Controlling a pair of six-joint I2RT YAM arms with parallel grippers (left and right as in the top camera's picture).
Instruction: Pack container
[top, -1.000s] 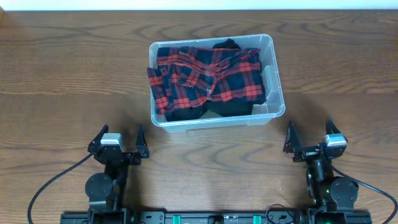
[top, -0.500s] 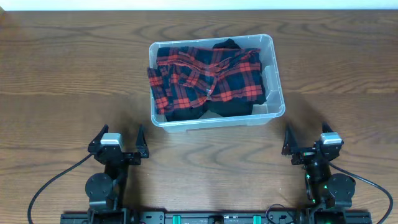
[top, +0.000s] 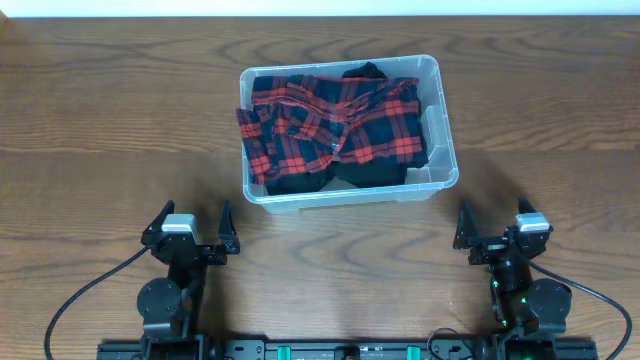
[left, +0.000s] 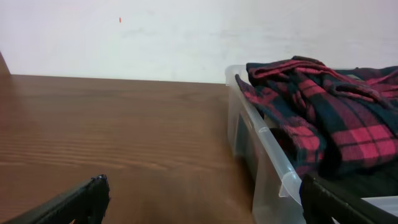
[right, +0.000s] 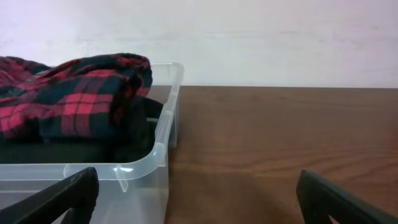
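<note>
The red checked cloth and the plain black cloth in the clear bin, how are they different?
The red-and-black checked cloth lies on top, crumpled, and laps over the left rim; the plain black cloth sits underneath, mostly hidden. Both are inside the clear plastic container.

Clear plastic bin (top: 345, 197), rectangular, rounded corners, thick rim. It sits upright on the wood surface (top: 120, 120), top-centre in the overhead view, turned slightly. Top is open. A crumpled red-and-black plaid cloth (top: 335, 125) fills most of it, heaps above the rim and spills over the left edge. A black cloth (top: 372, 174) lies under it, showing at front and back.
</note>
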